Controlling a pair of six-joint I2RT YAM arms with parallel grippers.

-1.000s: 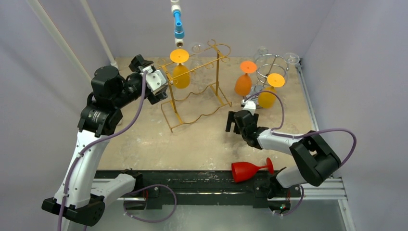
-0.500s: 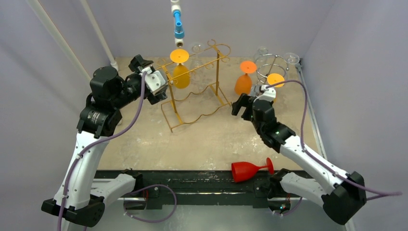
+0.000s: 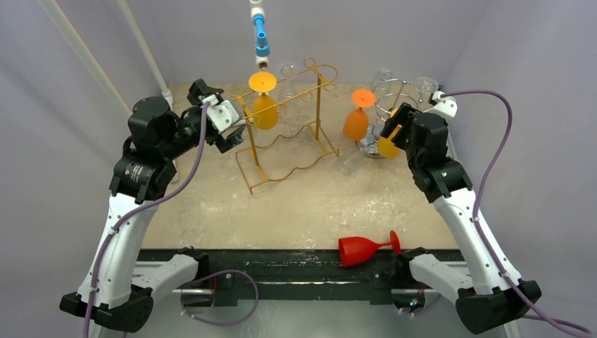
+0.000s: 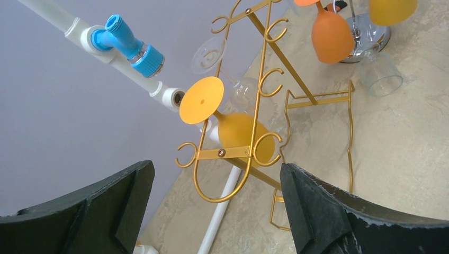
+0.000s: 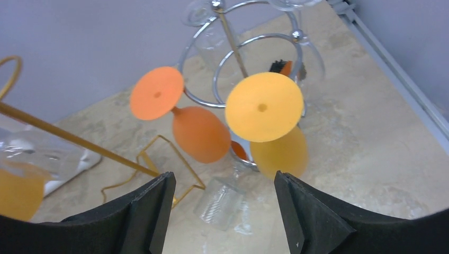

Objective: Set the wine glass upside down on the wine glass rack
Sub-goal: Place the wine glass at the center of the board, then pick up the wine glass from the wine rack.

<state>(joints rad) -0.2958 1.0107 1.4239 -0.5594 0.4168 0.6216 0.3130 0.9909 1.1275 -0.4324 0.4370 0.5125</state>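
The red wine glass (image 3: 361, 248) lies on its side at the near edge of the worktop (image 3: 296, 204), bowl to the left and foot to the right. It is well apart from both arms and not yet racked. The right claw (image 5: 223, 180) is spread wide and empty, high beside the silver rack (image 5: 227, 34), above the yellow glass (image 5: 265, 114) and orange glass (image 5: 196, 132) that hang there foot-up. The left claw (image 4: 216, 166) is likewise wide and empty, facing the gold rack (image 4: 222, 153). The step in hand is probably the fetch. The right arm, being nearer, should go to the clear glass by the silver rack and close across the stem near the foot, so the bowl can swing downward. Whether the silver rack has a free loop is hard to tell from here, so check before carrying. Then slide the stem in sideways, clear of the hanging glasses.
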